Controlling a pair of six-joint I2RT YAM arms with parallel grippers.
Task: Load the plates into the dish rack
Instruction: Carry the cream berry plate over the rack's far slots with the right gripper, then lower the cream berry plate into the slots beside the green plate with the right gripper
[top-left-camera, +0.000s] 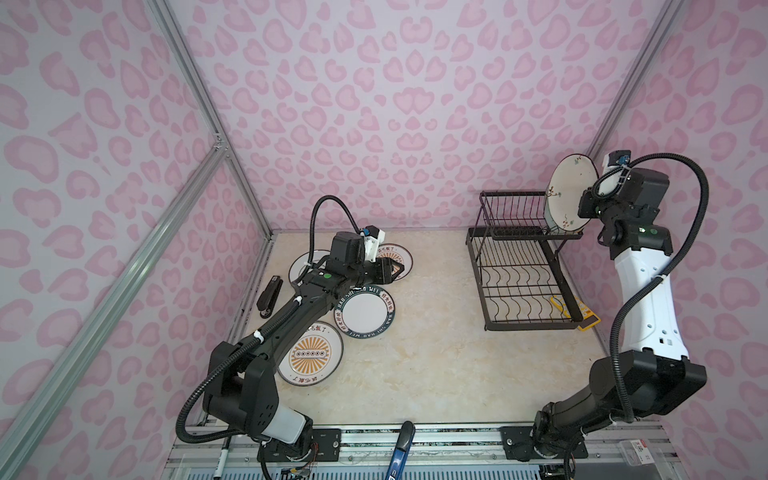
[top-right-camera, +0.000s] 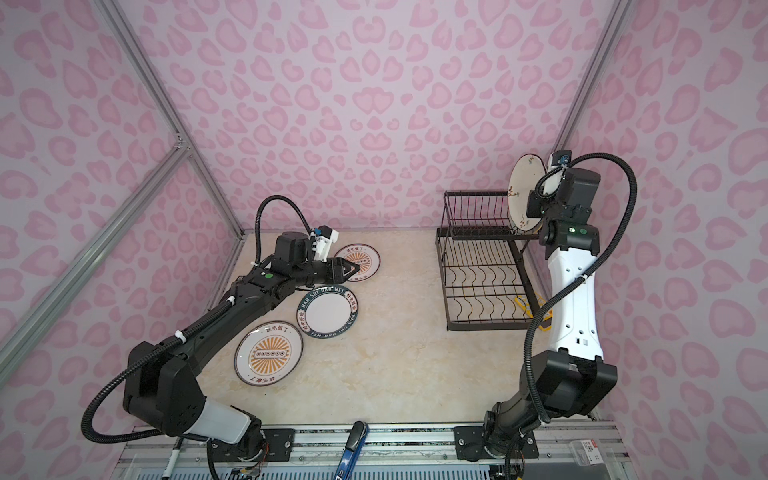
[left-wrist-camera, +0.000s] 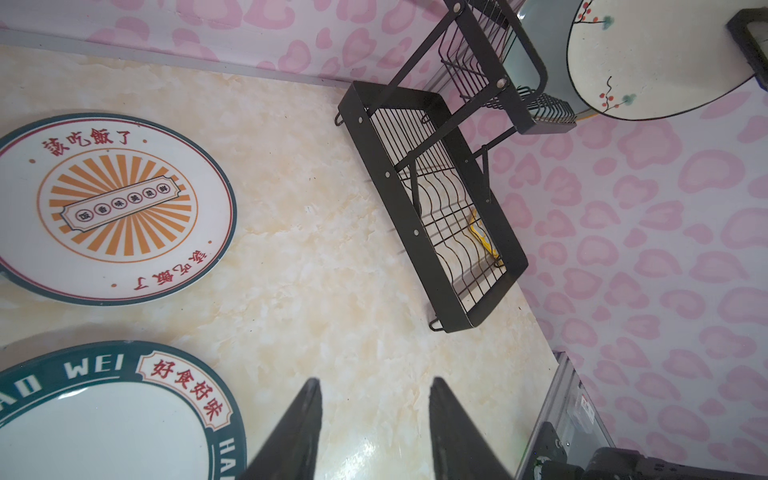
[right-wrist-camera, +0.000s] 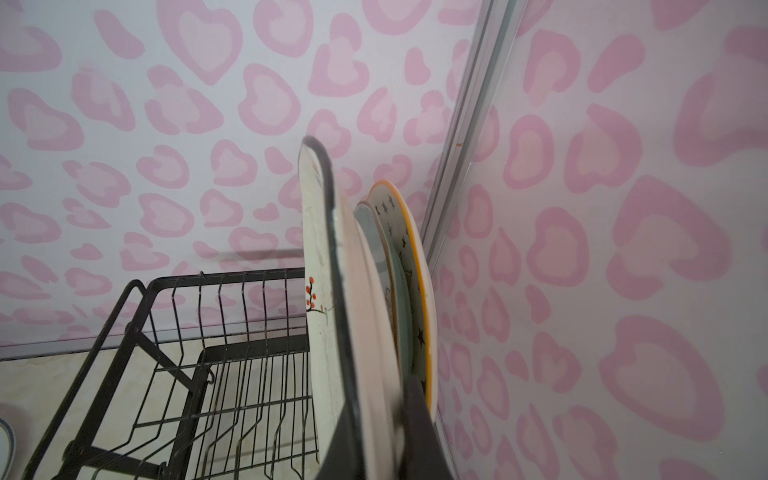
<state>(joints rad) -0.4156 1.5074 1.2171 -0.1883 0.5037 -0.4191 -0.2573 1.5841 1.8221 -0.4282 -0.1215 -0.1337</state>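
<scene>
Overhead pair, wrist close-ups; shared rack (top-left-camera: 523, 286)

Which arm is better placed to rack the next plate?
Right. The right end effector grips the cream sprigged plate upright at the dish rack; the left end effector hovers open, empty, across the table.

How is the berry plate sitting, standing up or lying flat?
Standing up on its edge: the right end effector pinches the cream sprigged plate upright at the dish rack, by its upper tier.
</scene>
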